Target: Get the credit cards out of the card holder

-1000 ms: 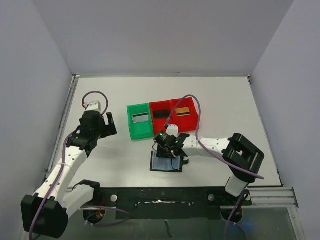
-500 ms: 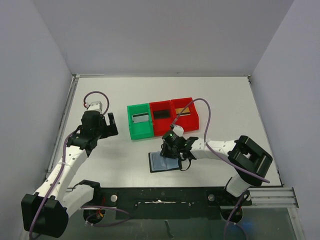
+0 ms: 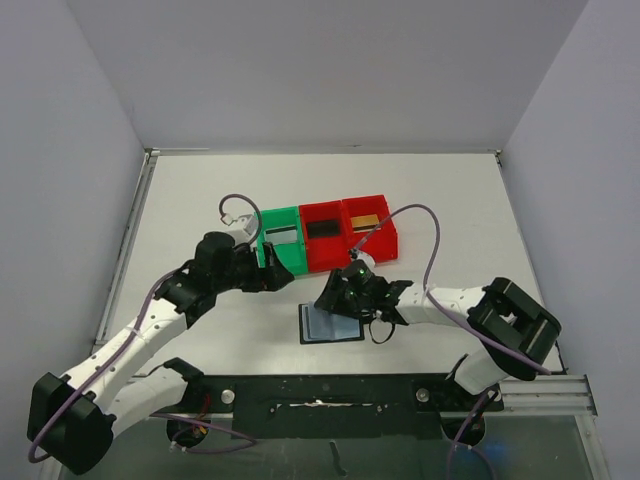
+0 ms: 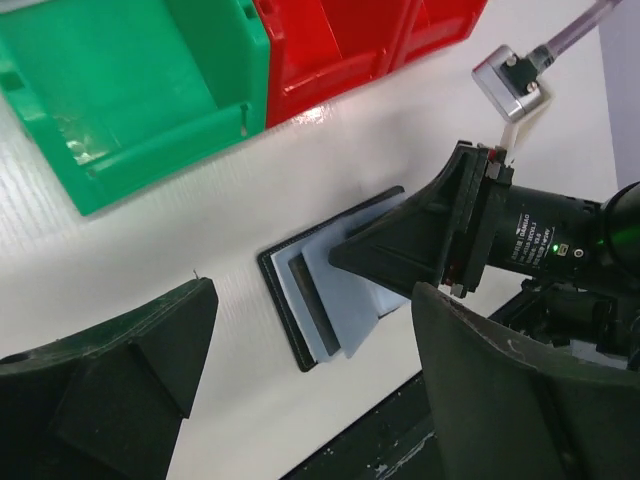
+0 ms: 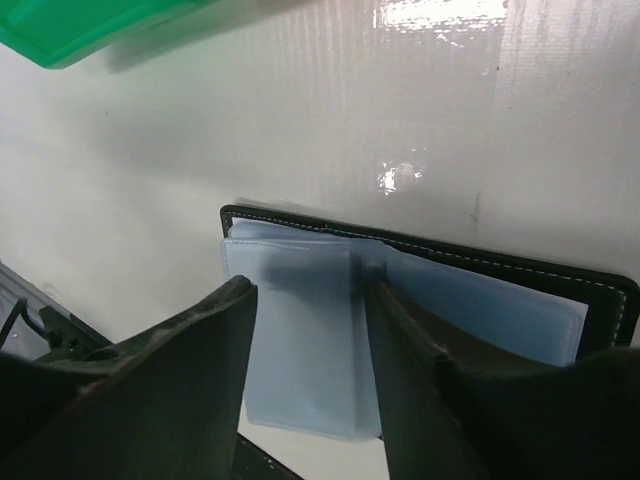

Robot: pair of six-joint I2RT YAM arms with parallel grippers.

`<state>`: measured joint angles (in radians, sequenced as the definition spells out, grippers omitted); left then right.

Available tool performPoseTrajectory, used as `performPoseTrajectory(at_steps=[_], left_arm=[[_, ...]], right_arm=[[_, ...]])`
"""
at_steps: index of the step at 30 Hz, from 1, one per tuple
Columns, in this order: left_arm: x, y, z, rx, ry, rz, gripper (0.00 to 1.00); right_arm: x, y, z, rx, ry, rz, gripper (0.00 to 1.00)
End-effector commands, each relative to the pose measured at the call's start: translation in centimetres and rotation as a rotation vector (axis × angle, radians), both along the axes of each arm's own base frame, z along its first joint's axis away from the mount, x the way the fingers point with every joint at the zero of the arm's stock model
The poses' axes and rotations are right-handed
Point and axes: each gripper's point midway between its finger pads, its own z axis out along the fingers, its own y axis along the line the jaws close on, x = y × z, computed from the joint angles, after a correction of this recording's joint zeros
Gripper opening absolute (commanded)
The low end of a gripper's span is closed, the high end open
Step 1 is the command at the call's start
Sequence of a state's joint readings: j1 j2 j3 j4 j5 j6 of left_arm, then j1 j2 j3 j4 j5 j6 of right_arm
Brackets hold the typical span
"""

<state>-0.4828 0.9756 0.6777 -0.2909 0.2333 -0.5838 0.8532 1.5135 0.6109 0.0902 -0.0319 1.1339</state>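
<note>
The card holder (image 3: 331, 326) lies open near the table's front edge, its grey-blue pockets up. It also shows in the left wrist view (image 4: 322, 312) and the right wrist view (image 5: 470, 290). My right gripper (image 3: 336, 297) is open, low over it, its fingers astride a pocket leaf (image 5: 300, 350). My left gripper (image 3: 276, 277) is open and empty, above the table between the green bin and the holder. A gold card (image 3: 365, 221), a black card (image 3: 322, 228) and a silvery-grey card (image 3: 281, 236) each lie in a bin. A dark strip (image 4: 316, 305) shows between the pockets.
The green bin (image 3: 262, 252) and two joined red bins (image 3: 343, 255) stand in a row behind the holder. The green bin's near wall (image 4: 170, 150) is close to my left fingers. The black front rail (image 3: 330, 395) runs just below the holder.
My left arm has swung right and forward, from the far left to beside the green bin. My right gripper has turned a little over the holder.
</note>
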Motion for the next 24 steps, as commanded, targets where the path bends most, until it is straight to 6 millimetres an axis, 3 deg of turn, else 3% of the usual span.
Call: performPoseTrajectory(at_steps=[1, 6, 12, 17, 24], left_arm=[[0.7, -0.5, 1.8, -0.005, -0.044, 0.059, 0.77], [1.2, 1.5, 2.8, 0.037, -0.079, 0.156, 0.77], [0.9, 2.9, 3.2, 0.031, -0.092, 0.233, 0.77], [0.6, 3.2, 3.1, 0.025, -0.088, 0.246, 0.77], [0.4, 2.2, 2.9, 0.000, -0.072, 0.200, 0.77]], right_arm=[[-0.2, -1.0, -0.3, -0.190, -0.031, 0.031, 0.53], [-0.5, -1.0, -1.0, -0.358, -0.027, 0.053, 0.63], [-1.0, 0.0, -1.3, -0.400, -0.033, 0.091, 0.72], [-1.2, -0.2, -1.7, -0.423, -0.023, 0.090, 0.71], [-1.6, 0.5, -1.8, -0.317, -0.006, 0.097, 0.64]])
